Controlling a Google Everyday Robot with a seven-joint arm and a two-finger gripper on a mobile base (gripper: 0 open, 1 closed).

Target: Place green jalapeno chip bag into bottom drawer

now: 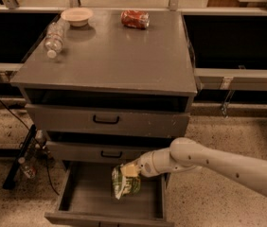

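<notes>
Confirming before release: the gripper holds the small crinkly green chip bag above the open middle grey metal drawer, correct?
Not the middle. In the camera view the gripper holds the small crinkly green chip bag above the open bottom grey metal drawer.

Gripper (129,170) holds chip bag (125,187) above open bottom drawer (90,198).
</notes>
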